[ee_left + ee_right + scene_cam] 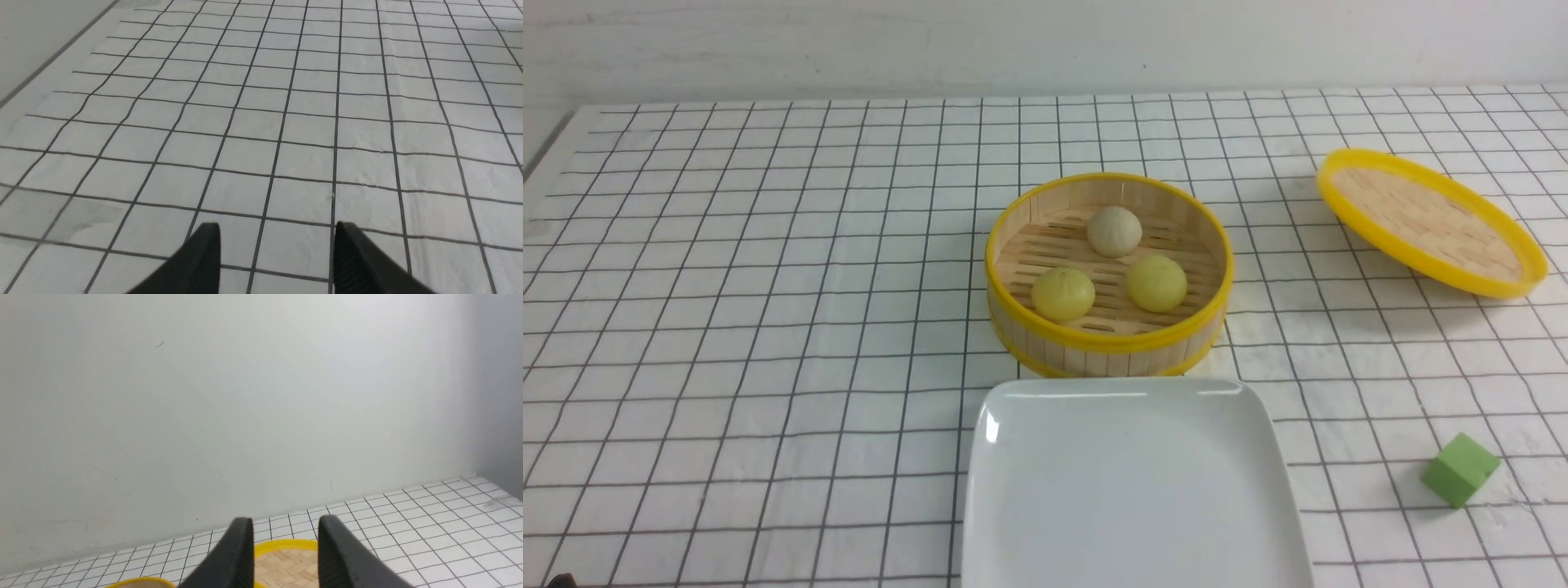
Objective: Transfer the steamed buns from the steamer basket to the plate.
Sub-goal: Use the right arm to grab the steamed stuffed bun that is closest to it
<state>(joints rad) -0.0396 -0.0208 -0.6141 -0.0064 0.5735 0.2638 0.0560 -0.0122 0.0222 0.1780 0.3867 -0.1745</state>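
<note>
My left claw (pixel 278 226) is released, jaws spread wide with nothing between them. Below and ahead of it I see only gridded cloth (pixel 261 122), so none of the task's things are within its reach.

Nothing has been moved yet. All three buns sit in the basket (pixel 1094 355), toward the middle between my two claws. Two are yellow, one on my left-claw side (pixel 1063 292) and one on my right-claw side (pixel 1156 282), and one pale bun (pixel 1114 231) sits farther out. The one plate (pixel 1135 490) lies bare, nearer to me than the basket and almost touching it. Three transfers are left, by my reckoning.

On my right-claw side are one lid (pixel 1429 220), tilted and well clear of the basket, and one green cube (pixel 1460 469) closer in.

My right claw (pixel 286 519) has its jaws parted and grasps nothing. The lid shows past its tips, underneath, and it faces the wall.
</note>
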